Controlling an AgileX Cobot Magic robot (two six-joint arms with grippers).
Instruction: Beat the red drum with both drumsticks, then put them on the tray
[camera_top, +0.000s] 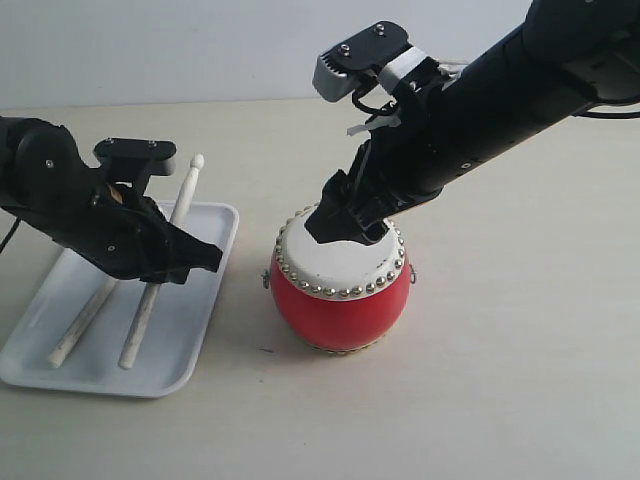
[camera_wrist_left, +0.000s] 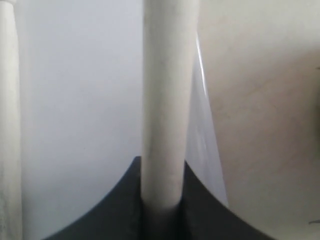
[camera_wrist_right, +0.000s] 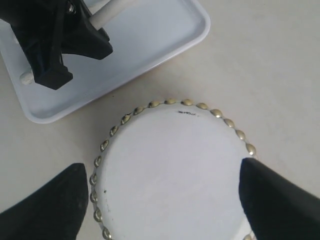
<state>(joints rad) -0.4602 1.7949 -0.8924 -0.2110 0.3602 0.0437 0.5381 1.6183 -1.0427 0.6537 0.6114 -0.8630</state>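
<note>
Exterior: left claw (camera_top: 185, 262) clenched on one drumstick (camera_top: 186, 195), tilted over the tray (camera_top: 215, 225) where the second drumstick (camera_top: 80, 325) lies; right claw (camera_top: 345, 225) spread, empty, above the red drum (camera_top: 340, 310). Left wrist: held drumstick near tray rim, may roll out on release. Right wrist: jaws flank the drum.

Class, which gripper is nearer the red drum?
Right. The right gripper hangs open just above the drum; the left gripper is over the tray, holding a drumstick.

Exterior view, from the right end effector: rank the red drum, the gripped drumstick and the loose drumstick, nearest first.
1. red drum, directly under the right end effector.
2. gripped drumstick, on the tray's drum side.
3. loose drumstick, on the tray's far side.
</note>
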